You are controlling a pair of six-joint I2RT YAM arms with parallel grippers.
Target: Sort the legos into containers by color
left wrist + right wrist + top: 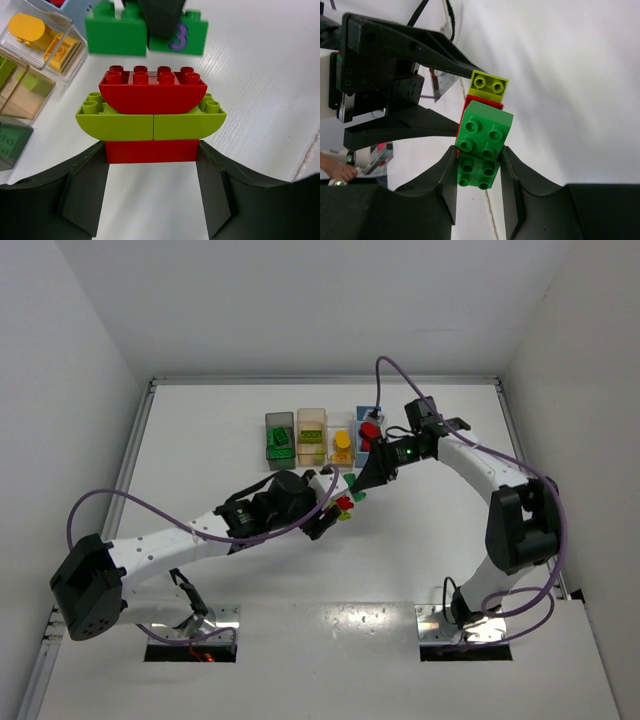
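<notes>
A stack of legos stands between both grippers: a red brick [151, 151] at the bottom, two lime green curved pieces [150, 120] above it, and a red curved piece [152, 90] on top. My left gripper [152, 165] is shut on the bottom red brick. Just past the stack lie two joined dark green legos [482, 140]. My right gripper [479, 167] is shut on the nearer one. Seen from above, both grippers meet just in front of the containers, left gripper [335, 505] facing right gripper [360, 488].
Four bins stand in a row at the back: dark grey bin [279, 423] with green bricks, tan bin [311, 416] with lime ones, clear bin [340, 425] with yellow ones, blue bin [370, 412] with red ones. A purple cable [400, 370] loops over the right arm.
</notes>
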